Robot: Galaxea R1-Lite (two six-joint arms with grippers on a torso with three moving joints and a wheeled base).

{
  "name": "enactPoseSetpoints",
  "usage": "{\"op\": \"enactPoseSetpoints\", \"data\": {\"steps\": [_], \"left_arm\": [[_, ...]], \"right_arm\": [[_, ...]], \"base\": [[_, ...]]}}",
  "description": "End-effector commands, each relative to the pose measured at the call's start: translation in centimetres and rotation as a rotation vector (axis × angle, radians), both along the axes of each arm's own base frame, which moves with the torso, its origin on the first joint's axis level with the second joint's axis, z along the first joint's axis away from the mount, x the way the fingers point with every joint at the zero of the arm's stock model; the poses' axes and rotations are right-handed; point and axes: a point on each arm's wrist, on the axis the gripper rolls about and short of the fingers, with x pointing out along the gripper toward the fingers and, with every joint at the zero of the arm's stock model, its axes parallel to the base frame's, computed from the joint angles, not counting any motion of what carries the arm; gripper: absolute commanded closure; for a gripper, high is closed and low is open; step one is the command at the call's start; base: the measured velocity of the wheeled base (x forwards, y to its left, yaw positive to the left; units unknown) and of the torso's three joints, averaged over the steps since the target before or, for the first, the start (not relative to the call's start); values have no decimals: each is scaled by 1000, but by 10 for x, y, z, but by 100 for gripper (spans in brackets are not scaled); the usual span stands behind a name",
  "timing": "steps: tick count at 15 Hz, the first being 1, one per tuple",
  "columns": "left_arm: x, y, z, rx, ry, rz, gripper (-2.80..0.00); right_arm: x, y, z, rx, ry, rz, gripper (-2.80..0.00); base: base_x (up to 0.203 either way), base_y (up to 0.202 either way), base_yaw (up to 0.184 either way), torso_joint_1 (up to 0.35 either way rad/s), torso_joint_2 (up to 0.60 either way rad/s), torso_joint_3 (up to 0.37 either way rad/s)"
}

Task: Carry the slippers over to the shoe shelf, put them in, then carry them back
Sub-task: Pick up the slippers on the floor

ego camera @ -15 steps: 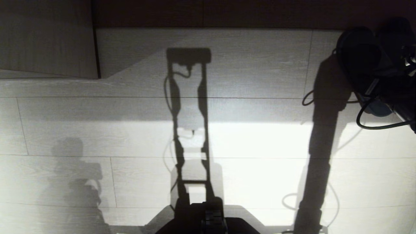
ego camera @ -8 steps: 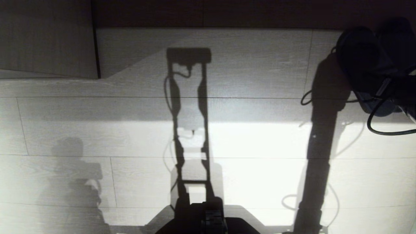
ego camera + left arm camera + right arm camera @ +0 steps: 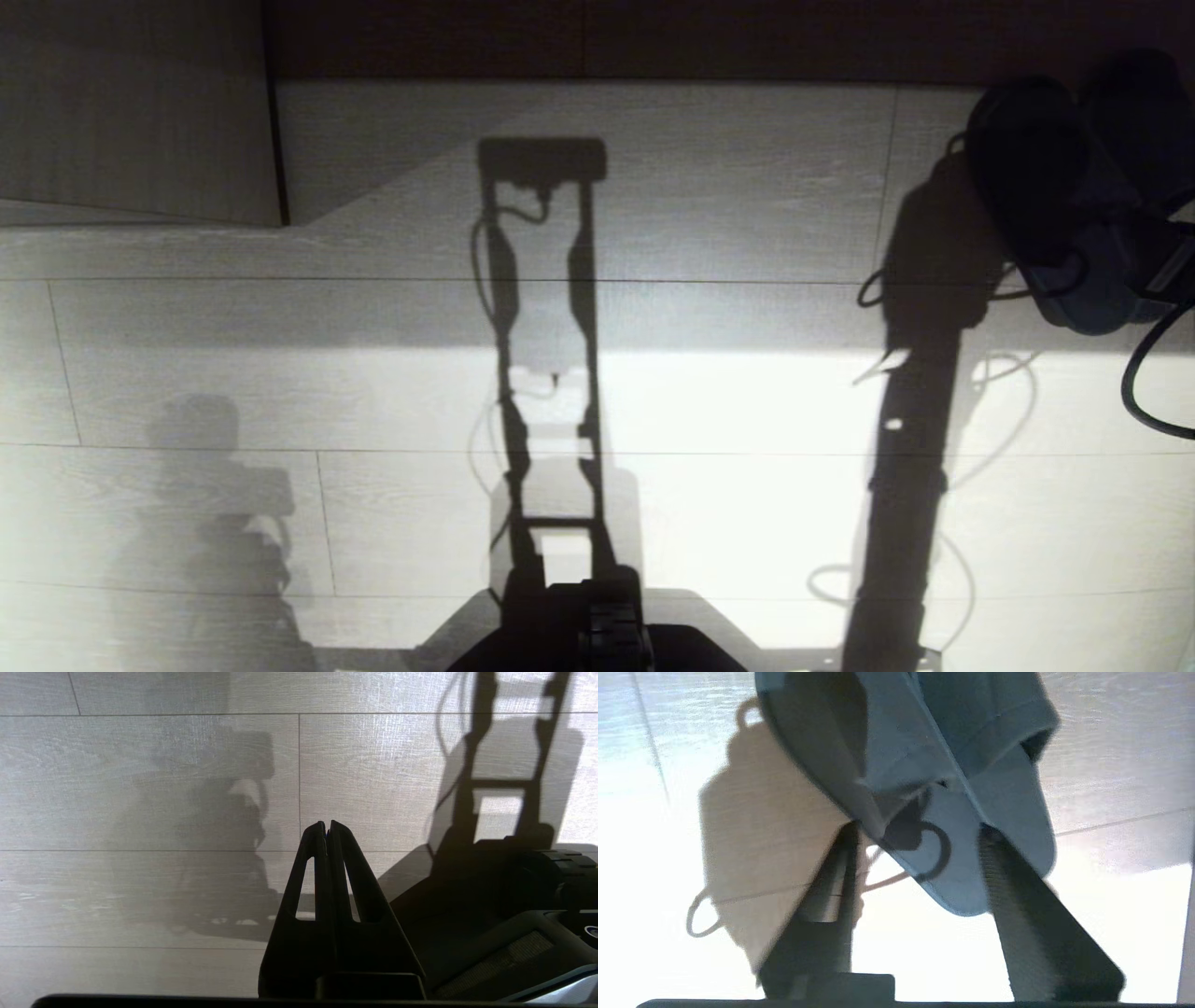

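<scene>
The two dark grey slippers [image 3: 1036, 168] lie side by side on the pale plank floor at the far right, toes toward a dark band at the back. In the right wrist view the slippers [image 3: 924, 742] rest on the floor, their heels reaching between my fingertips. My right gripper [image 3: 917, 828] stands open, its fingers [image 3: 1017, 896] wide apart either side of the near heel. In the head view only the right arm's edge and cable [image 3: 1153, 392] show beside the heels. My left gripper [image 3: 325, 823] is shut and empty, parked low over the floor. The shoe shelf is out of view.
A pale wood panel [image 3: 131, 112] stands at the back left, and a dark band [image 3: 653, 37] runs along the back. My base [image 3: 607, 635] shows at the near edge. Shadows of my frame and arm fall across the bright floor [image 3: 747, 420].
My right arm has risen above the slippers toward the right edge of the head view, uncovering their heels. The slippers have stayed where they lie. The left arm has not moved.
</scene>
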Motion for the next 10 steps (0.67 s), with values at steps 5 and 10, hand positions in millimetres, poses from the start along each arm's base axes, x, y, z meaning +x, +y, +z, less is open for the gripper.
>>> {"op": "enactPoseSetpoints", "data": {"steps": [5, 10], "left_arm": [[0, 0, 0, 0, 0, 0, 0], [0, 0, 0, 0, 0, 0, 0]], "right_arm": [[-24, -10, -9, 41, -9, -64, 0], [5, -32, -10, 173, -48, -92, 0]], "base": [[0, 0, 0, 0, 0, 0], [0, 0, 0, 0, 0, 0]]}}
